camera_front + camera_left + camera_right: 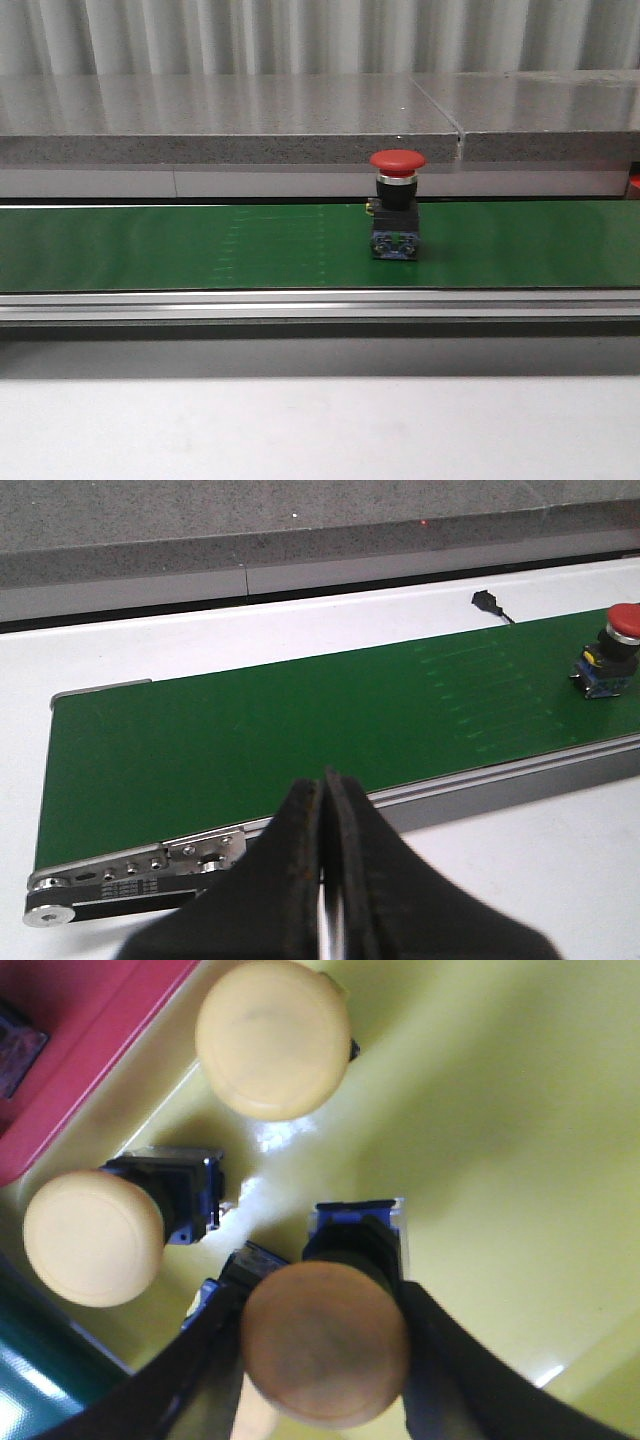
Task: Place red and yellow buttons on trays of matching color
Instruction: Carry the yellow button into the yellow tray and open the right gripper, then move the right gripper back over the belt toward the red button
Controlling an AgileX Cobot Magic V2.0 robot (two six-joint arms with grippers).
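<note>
With the right gripper (325, 1360) clenched on a yellow button (325, 1345) over the yellow tray (500, 1110), lower it clear of the three seated buttons (93, 1237) before releasing; the left gripper (322, 880) idles clenched and empty.

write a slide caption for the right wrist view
Right pincer closed around a yellow button over the yellow tray, beside three more yellow buttons.

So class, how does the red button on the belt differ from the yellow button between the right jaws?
The red button has a red cap; the yellow button a yellow one. The red one stands free on the green belt; the yellow one is gripped over the yellow tray. Both have mushroom caps on dark bodies with blue bases.
</note>
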